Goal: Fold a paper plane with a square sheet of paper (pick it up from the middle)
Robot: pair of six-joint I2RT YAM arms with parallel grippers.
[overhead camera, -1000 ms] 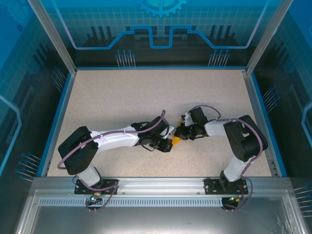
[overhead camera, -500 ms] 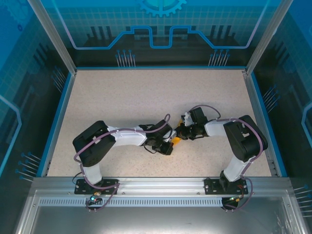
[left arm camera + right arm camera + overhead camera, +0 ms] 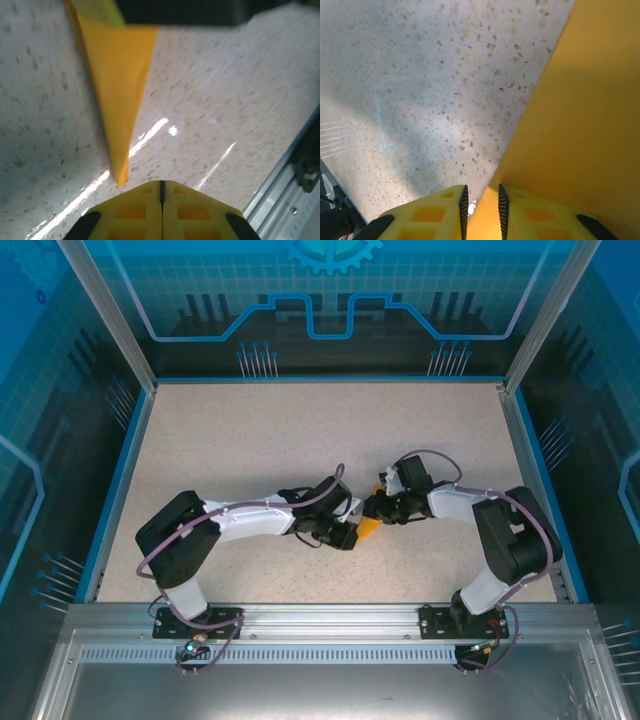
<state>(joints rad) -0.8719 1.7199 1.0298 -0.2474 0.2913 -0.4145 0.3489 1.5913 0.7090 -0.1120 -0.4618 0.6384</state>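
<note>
Orange-yellow paper no longer lies as a flat square. From the left wrist we see the paper plane [image 3: 117, 85] as a slim, pointed dart, its tip aimed at that camera and its body lying on the speckled table [image 3: 300, 440], near the middle where both arms meet. We judge the main folds to be done, since the shape is narrow, layered and sharp at the nose. We cannot see whether the wings have been creased down and spread. The left gripper [image 3: 161, 200] is closed tight, pad against pad, and holds nothing, with the dart's tip lying just beyond its fingertips and clear of them. The right gripper [image 3: 481, 200] has its jaws parted by a narrow slot with an edge of the paper inside, but we cannot tell whether the pads pinch it or merely stand around it. What seems left, in our view, is a last pressing or wing fold, then letting go.
</note>
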